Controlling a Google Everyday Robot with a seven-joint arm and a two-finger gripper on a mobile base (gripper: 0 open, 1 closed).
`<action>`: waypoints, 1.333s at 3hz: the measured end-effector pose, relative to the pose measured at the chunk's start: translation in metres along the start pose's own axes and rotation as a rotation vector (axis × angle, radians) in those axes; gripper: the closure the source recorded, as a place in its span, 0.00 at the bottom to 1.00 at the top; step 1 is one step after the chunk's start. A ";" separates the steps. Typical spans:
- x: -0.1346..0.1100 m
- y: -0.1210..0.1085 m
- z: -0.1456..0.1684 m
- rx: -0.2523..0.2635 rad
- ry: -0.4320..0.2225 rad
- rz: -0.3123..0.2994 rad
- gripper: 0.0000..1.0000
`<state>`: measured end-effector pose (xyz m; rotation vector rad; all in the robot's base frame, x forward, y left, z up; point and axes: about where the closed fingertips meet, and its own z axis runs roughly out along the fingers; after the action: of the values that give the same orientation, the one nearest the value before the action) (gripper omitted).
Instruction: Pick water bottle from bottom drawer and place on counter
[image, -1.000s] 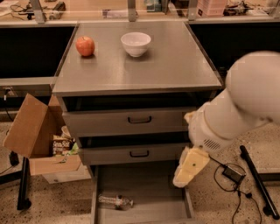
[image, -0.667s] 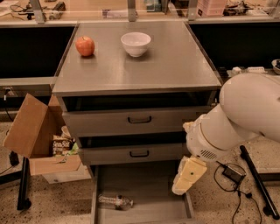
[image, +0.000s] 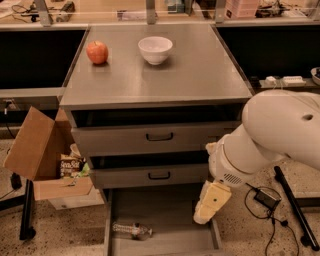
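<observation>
The water bottle (image: 131, 230) lies on its side on the floor of the open bottom drawer (image: 170, 215), near its front left. The gripper (image: 204, 216) hangs at the end of my large white arm (image: 270, 140), pointing down over the drawer's right side wall. It is well to the right of the bottle and holds nothing that I can see. The counter (image: 190, 75) tops the cabinet above.
A red apple (image: 97, 52) and a white bowl (image: 155, 49) stand at the back of the counter. Two upper drawers with black handles (image: 159, 136) are partly pulled out. An open cardboard box (image: 42, 150) stands left of the cabinet. Cables (image: 265, 199) lie on the floor at right.
The arm has lowered a little, with the gripper sinking toward the right side of the bottom drawer. The bottle has not moved.
</observation>
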<state>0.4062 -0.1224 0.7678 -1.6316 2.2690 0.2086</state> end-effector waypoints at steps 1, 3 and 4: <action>0.009 0.008 0.053 -0.055 -0.005 -0.037 0.00; 0.044 0.017 0.195 -0.184 -0.114 -0.045 0.00; 0.053 0.020 0.256 -0.222 -0.196 -0.014 0.00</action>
<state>0.4196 -0.0836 0.5088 -1.6495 2.1473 0.6092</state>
